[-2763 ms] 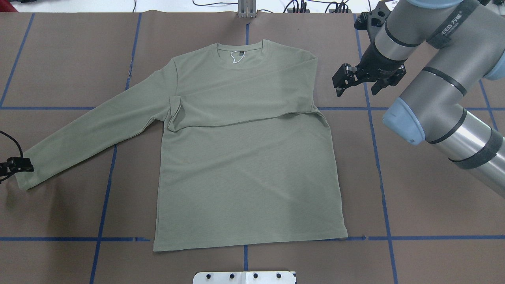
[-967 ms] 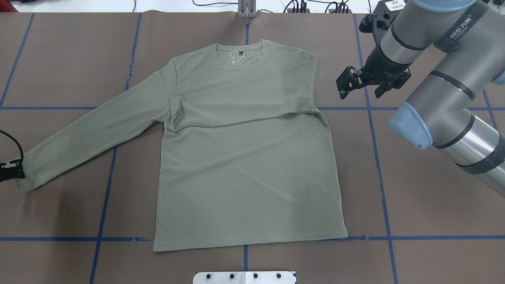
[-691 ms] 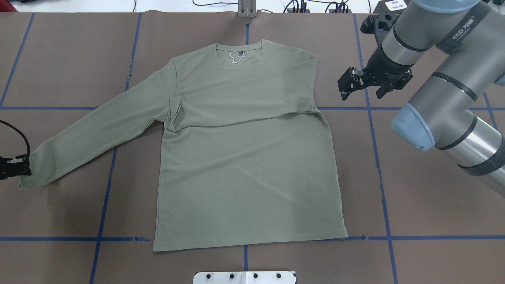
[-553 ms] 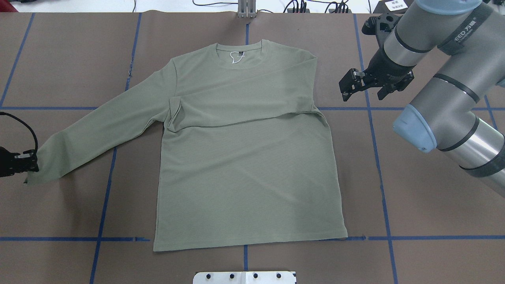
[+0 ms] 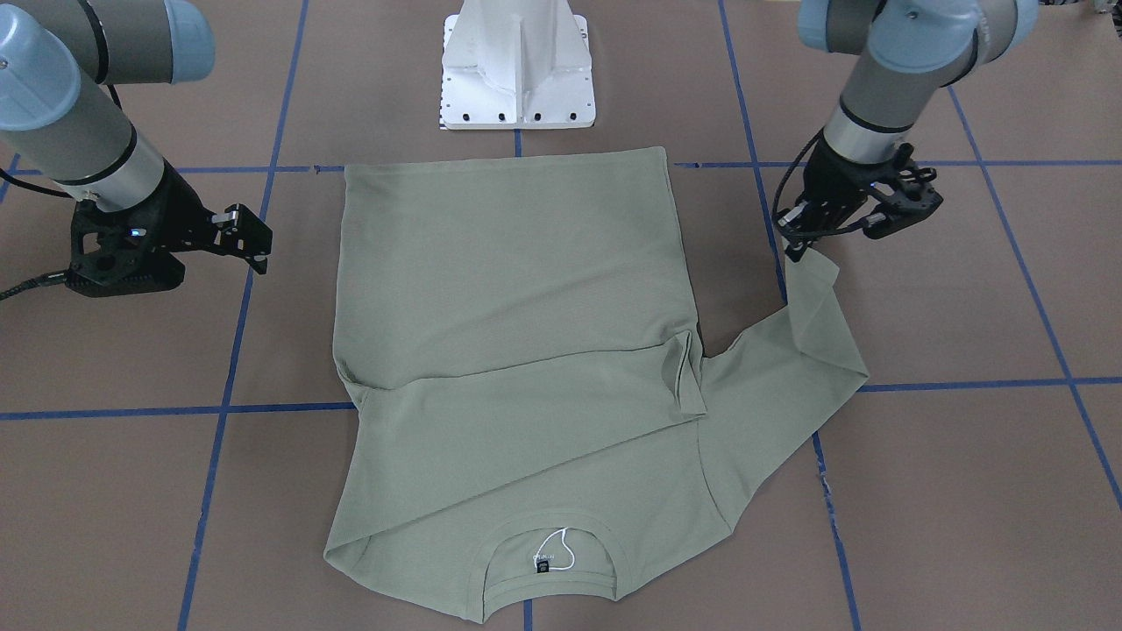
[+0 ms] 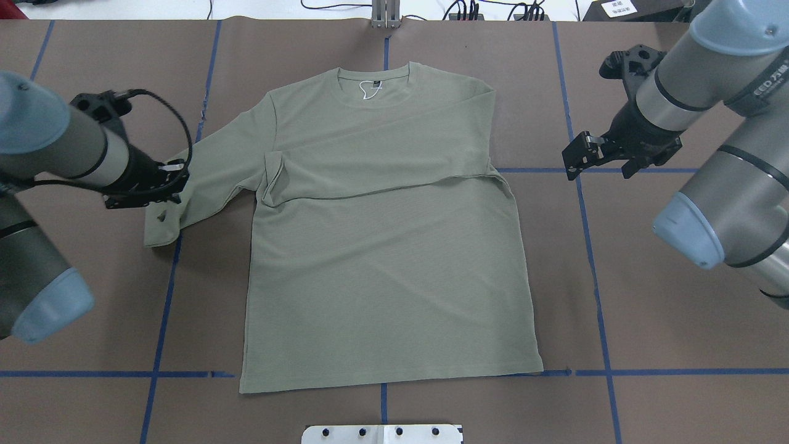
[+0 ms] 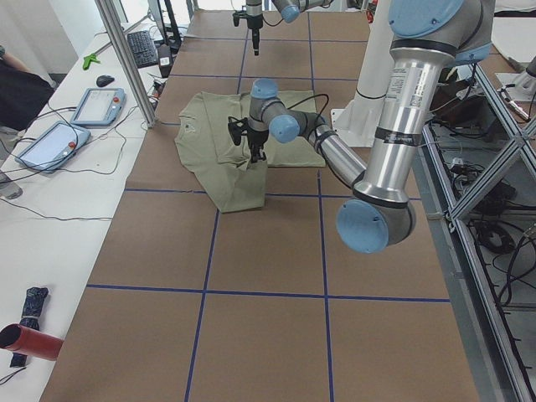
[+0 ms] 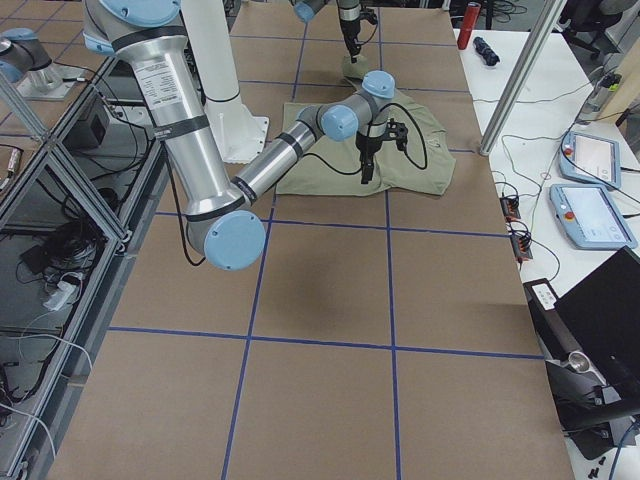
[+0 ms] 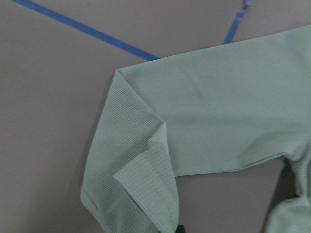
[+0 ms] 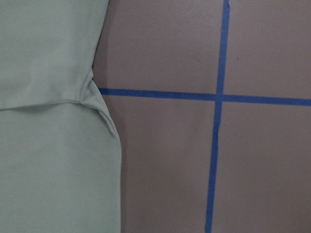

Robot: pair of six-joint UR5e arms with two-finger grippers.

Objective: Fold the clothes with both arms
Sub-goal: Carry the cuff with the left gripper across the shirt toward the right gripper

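Shirt (image 6: pixel 382 259): sage, long-sleeved, flat mid-counter (image 6: pixel 647 320), collar far, right sleeve folded across chest.
Left fingers (image 6: pixel 174 183): clamped on left sleeve (image 6: pixel 206 176) cuff, sleeve doubled back.
Right fingers (image 6: pixel 574 157): apart, empty, right of shirt.

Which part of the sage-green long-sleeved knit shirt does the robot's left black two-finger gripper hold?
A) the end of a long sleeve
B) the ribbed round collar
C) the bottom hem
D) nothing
A: the left gripper is shut on the sleeve end, which hangs lifted from it.
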